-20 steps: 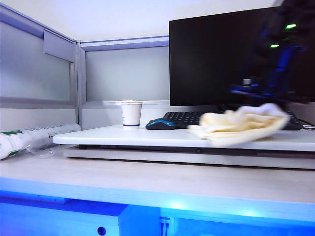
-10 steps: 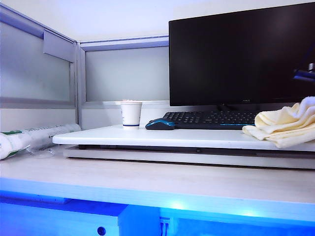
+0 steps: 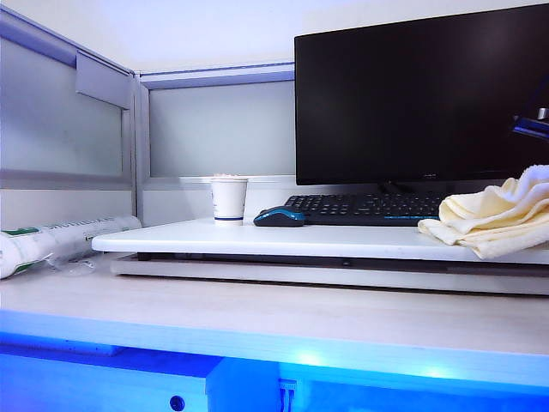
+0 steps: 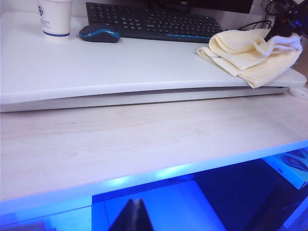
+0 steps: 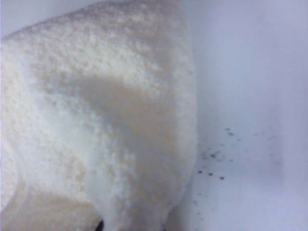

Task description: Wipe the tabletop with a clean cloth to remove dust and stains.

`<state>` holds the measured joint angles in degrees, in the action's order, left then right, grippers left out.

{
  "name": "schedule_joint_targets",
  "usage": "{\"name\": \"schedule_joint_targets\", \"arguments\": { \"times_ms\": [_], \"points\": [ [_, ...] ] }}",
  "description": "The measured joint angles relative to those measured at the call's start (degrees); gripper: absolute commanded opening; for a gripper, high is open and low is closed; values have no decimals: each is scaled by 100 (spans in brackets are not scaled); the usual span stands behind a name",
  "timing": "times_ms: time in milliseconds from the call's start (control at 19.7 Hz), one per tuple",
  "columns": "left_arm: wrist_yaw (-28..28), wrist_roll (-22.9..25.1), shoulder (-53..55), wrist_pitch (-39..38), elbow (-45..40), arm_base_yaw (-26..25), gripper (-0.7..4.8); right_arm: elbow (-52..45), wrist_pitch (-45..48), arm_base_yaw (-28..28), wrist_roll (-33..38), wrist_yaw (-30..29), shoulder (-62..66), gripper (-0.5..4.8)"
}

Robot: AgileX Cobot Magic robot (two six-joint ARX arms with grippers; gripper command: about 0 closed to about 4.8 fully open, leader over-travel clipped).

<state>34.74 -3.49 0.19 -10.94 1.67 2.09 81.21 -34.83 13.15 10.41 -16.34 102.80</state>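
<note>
The white tabletop (image 3: 257, 239) carries the rumpled pale yellow cloth (image 3: 493, 219) at its right end, next to the keyboard. The cloth (image 4: 250, 53) overhangs the front edge and rises at its far right toward the right arm (image 3: 533, 124). My right gripper is buried in the cloth (image 5: 106, 120), which covers most of the right wrist view, and it is shut on it. Dark specks (image 5: 211, 163) dot the tabletop (image 5: 250, 96) beside the cloth. My left gripper (image 4: 136, 204) hangs shut and empty in front of the desk, well short of the tabletop (image 4: 120, 67).
A paper cup (image 3: 229, 201), a blue-and-black mouse (image 3: 279, 216) and a black keyboard (image 3: 369, 208) stand along the back, under a large monitor (image 3: 420, 94). A wrapped roll (image 3: 51, 245) lies at the left. The lower wood-grain desk (image 3: 257, 318) runs in front.
The cloth slid rightward along the tabletop from in front of the keyboard to the right end, then crept slightly back left. The right arm swung almost out of the exterior view.
</note>
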Motion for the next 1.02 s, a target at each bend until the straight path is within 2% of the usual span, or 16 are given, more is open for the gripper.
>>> {"name": "schedule_joint_targets", "arguments": {
  "times_ms": [102, 254, 356, 457, 660, 864, 1016],
  "points": [
    [0, 0, 0, 0, 0, 0, -6, -2, 4, 0, -2, -92, -2, 226],
    [0, 0, 0, 0, 0, 0, -5, -13, 24, -15, 13, -186, -2, 376],
    [0, 0, 0, 0, 0, 0, -3, -13, 26, -15, 52, -286, 0, 421],
    [0, 0, 0, 0, 0, 0, 69, -13, 39, -24, 125, -411, -2, 432],
    [0, -4, 0, 0, 0, 0, 72, -11, 232, -98, 293, -577, -81, 432],
    [0, -2, 0, 0, 0, 0, 72, 42, 763, -155, 348, -407, -656, 432],
    [0, -2, 0, 0, 0, 0, 72, 48, 772, -149, 345, -382, -1010, 431]
  ]
}}
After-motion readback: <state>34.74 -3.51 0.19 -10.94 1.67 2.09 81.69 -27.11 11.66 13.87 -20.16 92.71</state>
